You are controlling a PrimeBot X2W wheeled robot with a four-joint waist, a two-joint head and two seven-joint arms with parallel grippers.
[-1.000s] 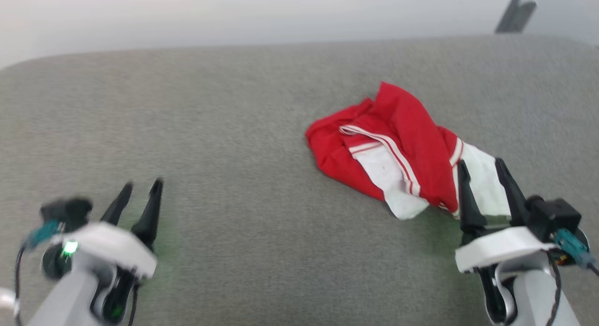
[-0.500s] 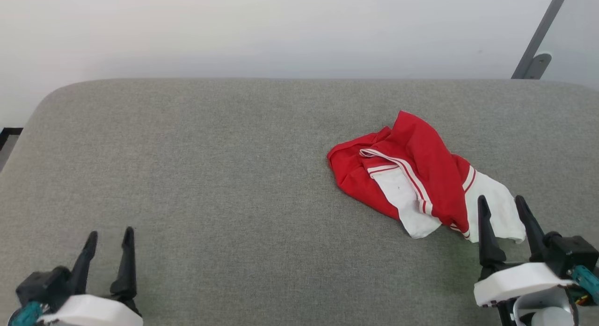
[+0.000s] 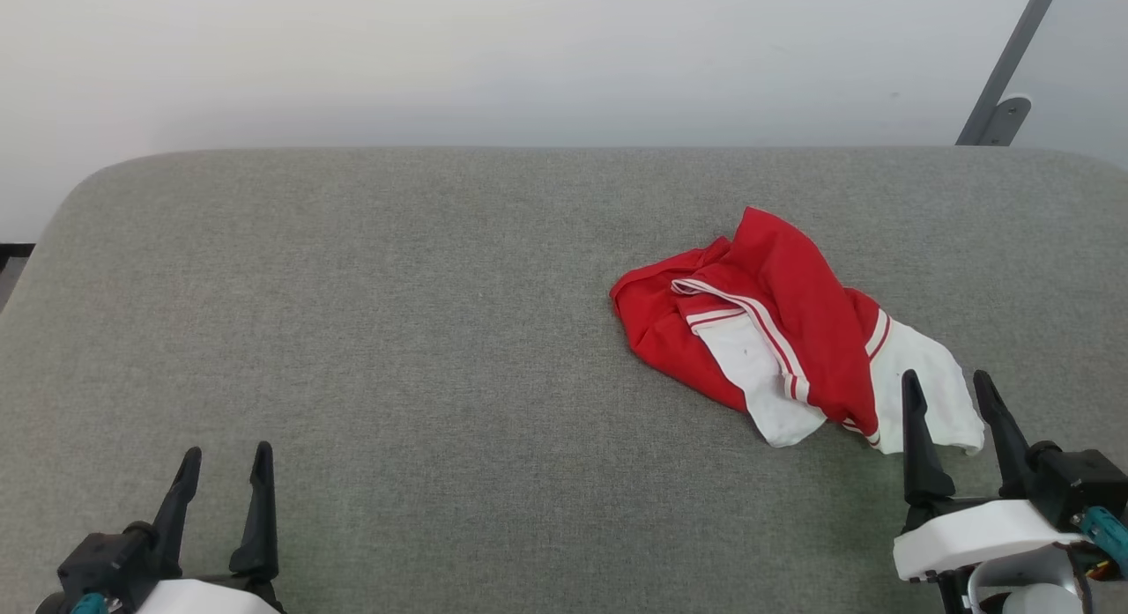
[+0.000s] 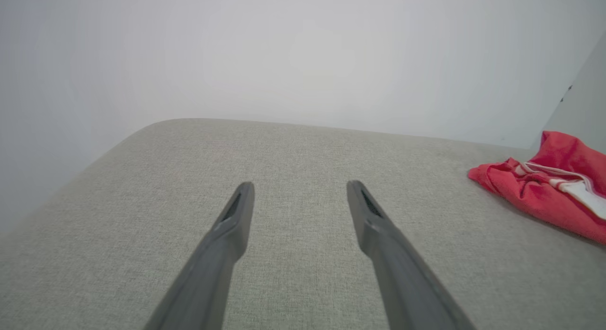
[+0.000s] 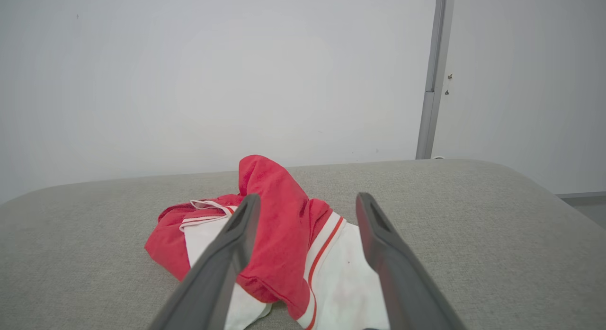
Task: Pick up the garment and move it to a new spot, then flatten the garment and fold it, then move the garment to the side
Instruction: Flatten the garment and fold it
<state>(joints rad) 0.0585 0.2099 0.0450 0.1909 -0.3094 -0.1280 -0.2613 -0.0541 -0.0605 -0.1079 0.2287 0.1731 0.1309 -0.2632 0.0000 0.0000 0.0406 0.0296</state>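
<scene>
Red and bunched, the garment (image 3: 784,323) lies on the right of your grey pad (image 3: 397,332). Your right gripper (image 3: 944,378) hangs wide beside it, ready to grab; your left gripper (image 3: 227,450) is wide too.

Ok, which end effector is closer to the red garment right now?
Right. The right end effector is open by the near white edge of the garment; the left end effector is open, far off to its left.

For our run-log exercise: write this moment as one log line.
stage: pre-pickup | garment: crumpled on grey surface | left gripper: open, empty | right gripper: open, near garment
</scene>
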